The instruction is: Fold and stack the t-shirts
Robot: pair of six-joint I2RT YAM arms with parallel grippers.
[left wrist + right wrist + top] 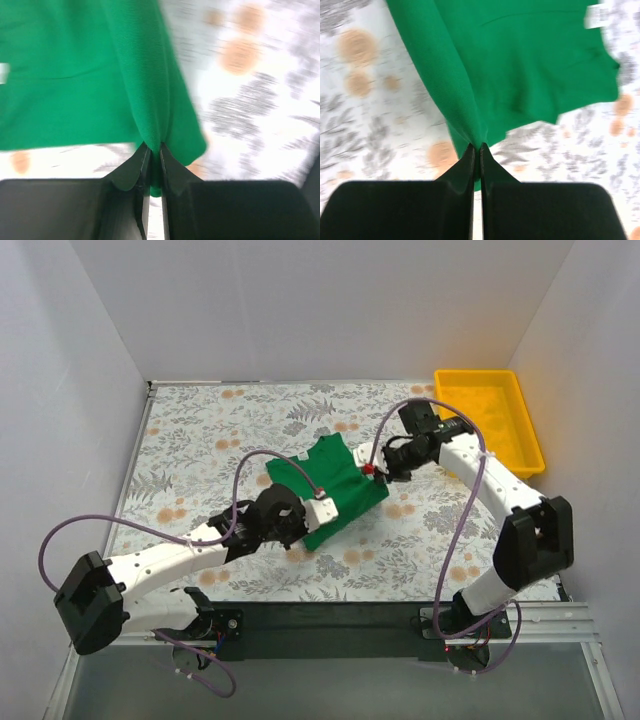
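T-shirt [330, 485], the green one, lies in the middle of the flowery worktop [200, 430], with part of it lifted up. The left end effector [154, 148] is squeezed tight on a bit of the cloth's edge, and a green fold runs up out of its tips. The right end effector [476, 148] is squeezed tight on another bit of the edge in the same way. One holds the near left side and the other holds the right side. I think two holds are used so the cloth can be lifted evenly and laid over itself to make a fold. The wrist views are blurry, so I cannot tell if each bit is hem or sleeve. The yellow tray [474, 373] sits well apart in the far right corner.
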